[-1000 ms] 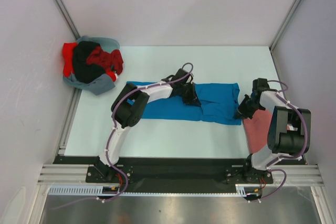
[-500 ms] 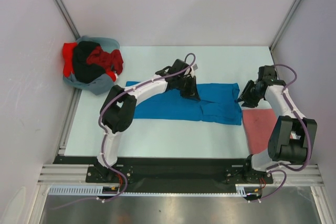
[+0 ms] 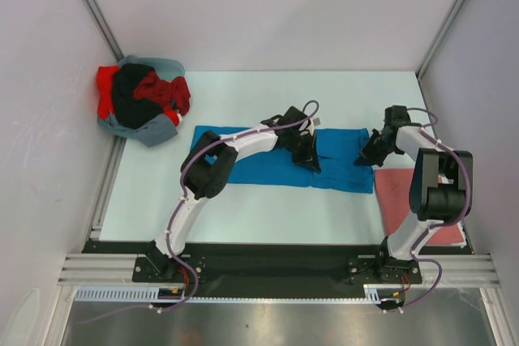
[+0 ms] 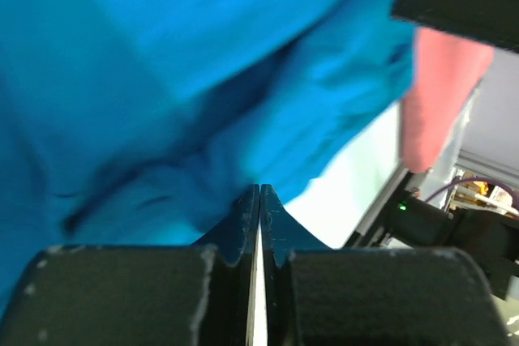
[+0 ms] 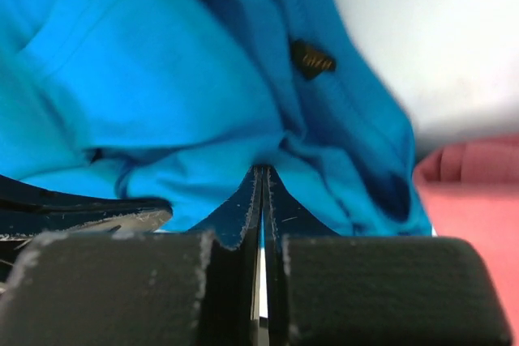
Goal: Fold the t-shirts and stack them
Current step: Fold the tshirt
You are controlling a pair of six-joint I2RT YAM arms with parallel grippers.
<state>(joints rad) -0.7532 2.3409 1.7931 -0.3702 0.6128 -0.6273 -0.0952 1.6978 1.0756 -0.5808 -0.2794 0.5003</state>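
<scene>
Blue t-shirt lay flat; bare table at 6 o'clock; left gripper, right gripper reached low, each pinched shut on it.

Pinkish-red t-shirt partly under right arm (near edge hidden)

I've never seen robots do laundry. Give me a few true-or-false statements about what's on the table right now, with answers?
1. The blue t-shirt lies folded into a long strip on the table. True.
2. The pinkish-red t-shirt sits on top of the pile of t-shirts. False: it lies flat at the near right.
3. The left end effector and the right end effector are both closed at the blue t-shirt. True.
4. The pile is in the far right corner. False: far left.
</scene>
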